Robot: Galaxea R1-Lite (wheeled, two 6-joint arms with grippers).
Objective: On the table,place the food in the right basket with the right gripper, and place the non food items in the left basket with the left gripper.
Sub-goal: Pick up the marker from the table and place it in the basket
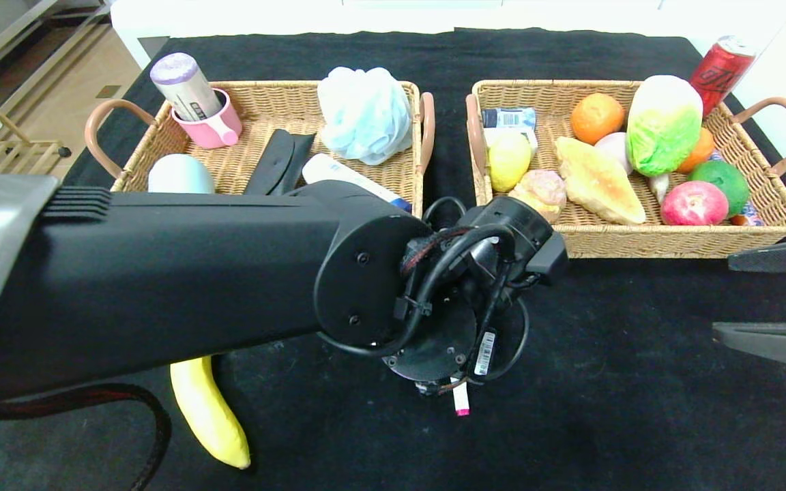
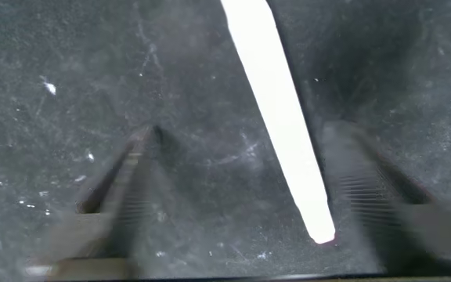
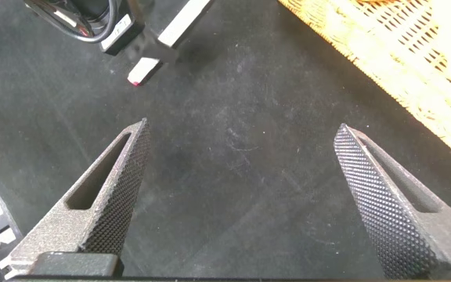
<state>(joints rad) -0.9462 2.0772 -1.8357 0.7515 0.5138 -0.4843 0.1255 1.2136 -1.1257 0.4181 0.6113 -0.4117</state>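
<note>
Black tablecloth point(image 1: 638, 382) under the left pincer point(image 2: 233, 196) bears a slim white pink-tipped stick point(image 2: 280, 117).

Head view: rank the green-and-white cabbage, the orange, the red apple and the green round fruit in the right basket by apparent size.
1. Green-and-white cabbage, clearly largest.
2. Red apple and green round fruit: they look alike, and the fruit is partly hidden, so no ranking.
3. Orange, slightly smaller, though it sits farther back.

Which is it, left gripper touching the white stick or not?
Apart. Left wrist view shows the white stick between the left gripper's open fingers, dark cloth showing on both sides.
</note>
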